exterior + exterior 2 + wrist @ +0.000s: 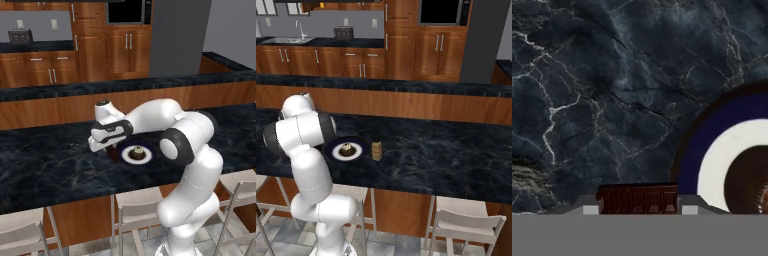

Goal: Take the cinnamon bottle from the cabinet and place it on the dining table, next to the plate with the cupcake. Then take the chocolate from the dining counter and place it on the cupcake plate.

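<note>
A slip is the danger here: the flat dark reddish-brown chocolate bar (638, 199), carried low over the black marbled stone dining table (602, 100), could clip the dark rim of the round white plate (722, 150) or knock the small brown cupcake (346, 148) (it sits mid-plate). The pincer (637, 207) is spread wide around the bar, just beside the plate. The tan cinnamon bottle (376, 150) stands beside the plate.

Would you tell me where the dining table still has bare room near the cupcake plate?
The dining table is bare right of the cinnamon bottle. On the plate, bare surface rings the cupcake. Its left side is crowded: the gripper holds the chocolate there.
</note>
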Robot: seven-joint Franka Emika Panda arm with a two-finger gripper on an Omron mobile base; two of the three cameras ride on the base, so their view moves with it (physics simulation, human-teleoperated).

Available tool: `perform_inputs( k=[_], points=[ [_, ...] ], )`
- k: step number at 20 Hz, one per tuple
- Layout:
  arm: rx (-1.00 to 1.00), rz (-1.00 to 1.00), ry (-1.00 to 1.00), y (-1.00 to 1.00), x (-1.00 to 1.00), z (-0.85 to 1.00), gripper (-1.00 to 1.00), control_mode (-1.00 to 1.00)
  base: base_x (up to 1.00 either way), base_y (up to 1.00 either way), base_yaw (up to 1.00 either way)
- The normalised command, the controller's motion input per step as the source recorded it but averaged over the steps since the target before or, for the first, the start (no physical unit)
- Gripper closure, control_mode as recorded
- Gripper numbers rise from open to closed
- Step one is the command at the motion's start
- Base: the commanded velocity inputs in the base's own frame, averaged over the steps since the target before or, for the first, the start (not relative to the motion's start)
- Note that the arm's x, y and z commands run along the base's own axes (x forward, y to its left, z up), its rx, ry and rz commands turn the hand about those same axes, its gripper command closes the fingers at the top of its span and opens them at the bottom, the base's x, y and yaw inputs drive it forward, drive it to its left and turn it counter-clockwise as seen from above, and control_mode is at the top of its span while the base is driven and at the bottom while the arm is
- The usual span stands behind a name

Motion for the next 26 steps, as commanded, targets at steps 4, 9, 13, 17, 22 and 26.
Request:
perform_inputs(
  k=[4, 9, 13, 17, 22, 26],
  points=[
    [0.02, 0.0, -0.08, -0.22, 0.32, -0.11, 1.0, -1.0, 0.0, 0.0, 0.0],
    [0.03, 0.0, -0.15, -0.19, 0.32, -0.12, 1.0, -1.0, 0.0, 0.0, 0.0],
    [0.02, 0.01, -0.16, -0.21, 0.2, -0.08, 1.0, -1.0, 0.0, 0.0, 0.0],
    [0.03, 0.01, -0.19, -0.16, 0.06, -0.14, 1.0, -1.0, 0.0, 0.0, 0.0],
    [0.05, 0.0, -0.14, -0.17, 0.0, -0.09, 1.0, -1.0, 0.0, 0.0, 0.0],
    [0.05, 0.0, -0.1, -0.2, 0.03, -0.09, 1.0, -1.0, 0.0, 0.0, 0.0]
  ],
)
